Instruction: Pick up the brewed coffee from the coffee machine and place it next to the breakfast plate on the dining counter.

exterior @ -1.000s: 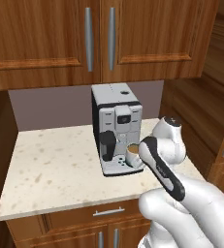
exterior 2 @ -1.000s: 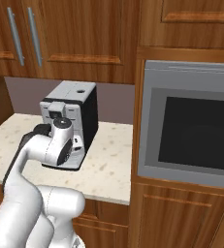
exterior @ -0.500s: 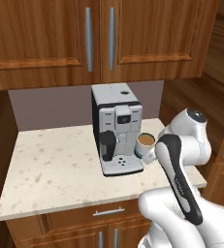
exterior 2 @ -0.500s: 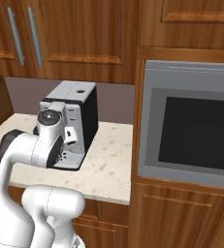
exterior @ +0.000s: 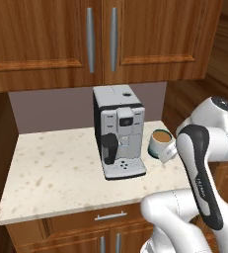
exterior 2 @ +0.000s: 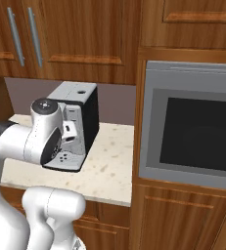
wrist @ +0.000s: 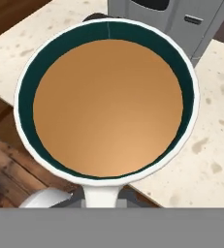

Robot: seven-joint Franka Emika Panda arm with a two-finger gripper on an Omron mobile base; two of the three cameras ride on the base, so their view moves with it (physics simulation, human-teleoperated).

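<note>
The brewed coffee, a white mug full of brown liquid, hangs just right of the coffee machine and above the speckled worktop. My gripper is shut on the mug's handle, mostly hidden behind my forearm. In the hand view the brewed coffee is seen from straight above, its white handle running down into my gripper. Past its rim is the base of the coffee machine. The machine's drip tray is bare. The breakfast plate and the dining counter are out of view.
The short speckled worktop has a silver-handled drawer below and wooden wall cabinets above. A built-in oven stands right of the worktop. A wooden floor lies beyond the worktop's edge.
The mug has left the drip tray and moved up and to the right of the machine, carried by my gripper. My arm has swung right with it.
</note>
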